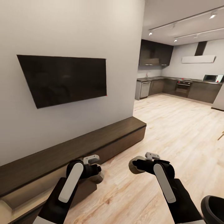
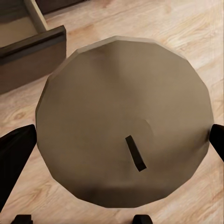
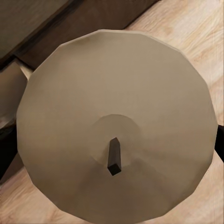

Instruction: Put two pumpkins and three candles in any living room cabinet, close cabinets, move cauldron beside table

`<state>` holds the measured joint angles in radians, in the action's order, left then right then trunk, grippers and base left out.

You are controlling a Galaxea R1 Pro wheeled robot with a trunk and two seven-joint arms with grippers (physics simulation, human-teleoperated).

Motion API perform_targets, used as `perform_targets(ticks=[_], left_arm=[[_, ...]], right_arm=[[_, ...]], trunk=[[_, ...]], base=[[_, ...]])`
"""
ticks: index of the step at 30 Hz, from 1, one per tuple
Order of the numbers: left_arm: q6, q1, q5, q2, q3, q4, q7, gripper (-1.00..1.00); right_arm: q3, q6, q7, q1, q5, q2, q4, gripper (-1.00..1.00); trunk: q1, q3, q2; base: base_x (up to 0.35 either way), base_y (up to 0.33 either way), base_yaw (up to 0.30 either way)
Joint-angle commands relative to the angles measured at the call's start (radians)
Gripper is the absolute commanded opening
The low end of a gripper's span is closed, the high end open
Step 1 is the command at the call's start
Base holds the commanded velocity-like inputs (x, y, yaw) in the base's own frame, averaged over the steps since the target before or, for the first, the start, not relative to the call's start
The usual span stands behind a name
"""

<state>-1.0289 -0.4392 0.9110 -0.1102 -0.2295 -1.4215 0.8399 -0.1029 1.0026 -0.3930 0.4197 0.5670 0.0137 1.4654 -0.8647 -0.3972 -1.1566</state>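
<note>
Both arms are raised in front of the robot, over the wood floor (image 1: 174, 130) beside the cabinet (image 1: 93, 143), the long low dark-brown console that runs along the wall under the television (image 1: 65, 79).

Left gripper (image 1: 97, 174): clamped on a candle (image 1: 99, 178). From the head camera the olive-tan cylinder shows at the gripper's tip, just off the cabinet's front edge. In the left wrist view the candle (image 2: 123, 121) is seen end-on, its small dark wick (image 2: 135, 153) towards the camera, with the dark fingers (image 2: 16, 156) pressed against its two sides. Behind it an open drawer (image 2: 28, 42) of the cabinet stands out over the floor, its pale interior visible.

Right gripper (image 1: 134, 165): clamped on a second candle (image 1: 133, 166), held over the floor further out from the cabinet than the left one. In the right wrist view this candle (image 3: 116, 121) is also seen end-on with its wick (image 3: 113, 156) facing the camera; the cabinet's dark front and a pale drawer corner lie behind it.

Cabinet: the section beyond the grippers has flat closed fronts. Nearest the robot, below the left arm, a pale drawer interior (image 1: 28, 193) shows.

Cauldron (image 1: 213, 208): a black rounded rim at the frame's lower corner, on the far side of the right arm from the cabinet.

Far beyond the cabinet's end lies a kitchen (image 1: 180, 85) with dark cupboards.
</note>
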Motion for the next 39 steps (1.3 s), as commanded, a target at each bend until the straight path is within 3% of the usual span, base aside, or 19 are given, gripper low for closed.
perform_targets(ticks=[1, 31, 39], left_arm=[[-0.002, -0.001, 0.009, 0.0, -0.001, -0.001, 0.011, -1.0], [0.0, -0.001, 0.009, 0.0, -0.001, -0.001, 0.012, -1.0], [0.0, -0.001, 0.009, 0.0, -0.018, -0.001, 0.014, -1.0]], right_arm=[[0.0, 0.002, -0.01, 0.001, 0.011, 0.0, 0.001, -1.0], [0.004, 0.003, -0.009, 0.001, 0.014, -0.001, 0.001, -1.0], [0.008, 0.004, -0.007, 0.001, 0.016, -0.001, 0.001, -1.0]], trunk=[[0.0, 0.0, -0.001], [0.0, 0.042, -0.001], [0.0, 0.05, -0.001]], base=[[0.0, 0.0, 0.174], [-0.001, 0.0, 0.174], [-0.212, 0.0, 0.178]])
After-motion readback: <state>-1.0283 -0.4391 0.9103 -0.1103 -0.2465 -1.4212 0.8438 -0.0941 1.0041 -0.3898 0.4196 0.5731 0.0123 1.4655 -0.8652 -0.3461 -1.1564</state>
